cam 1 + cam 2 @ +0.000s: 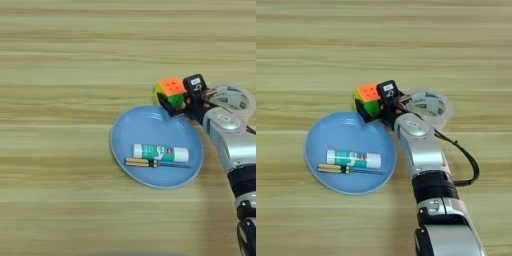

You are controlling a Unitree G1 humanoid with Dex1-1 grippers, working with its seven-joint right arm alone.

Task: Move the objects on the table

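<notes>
Near edge of worktop point(60, 210): silver forearm point(423, 150) in from bottom right, reaching up and left.

On blue plate point(130, 130), front half: yellow-handled screwdriver point(150, 163) lying flat, just ahead of it glue stick point(161, 152), also flat, parallel, touching or near-touching. Back half of plate bare.

At plate's far-right rim: hand point(179, 97), black fingers open around puzzle cube point(170, 93), one finger low on its left side, one on its right. Orange face up, green and yellow on the sides. Cube over the rim or just outside it; can't tell whether lifted or resting on the wood.

Just right of hand, behind the wrist: clear tape roll point(428, 106), flat on worktop, partly hidden by the arm.

Risks, judged from here:
- Grip looks off-centre, near a cube corner; could twist or slip out on a fast move.
- If picked up, then released at the rim, could tip off the edge onto the wood instead of settling inside.
- If picked up, then dropped further in, could land on glue stick and roll it.
- Wrist swinging right could shove tape roll.
</notes>
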